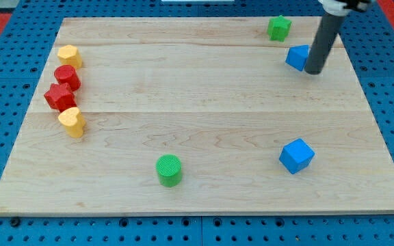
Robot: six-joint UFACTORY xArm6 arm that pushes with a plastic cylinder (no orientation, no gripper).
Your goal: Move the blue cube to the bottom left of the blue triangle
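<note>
The pale wooden surface carries scattered blocks. My tip touches the blue triangle's right side near the view's top right; there is no hand. The blue cube sits well apart, toward the view's bottom right.

Bench: pale wooden board of lengthwise planks, resting on a blue perforated surface.
Top right: green star-like block; below it the blue triangle, with my tip resting on the bench against its right side.
Bottom right: blue cube, well apart from the triangle.
Bottom centre: green cylinder, upright.
Left edge, top to bottom: yellow block, red cylinder, red star-like block, second yellow block, each touching or just beside the next.
</note>
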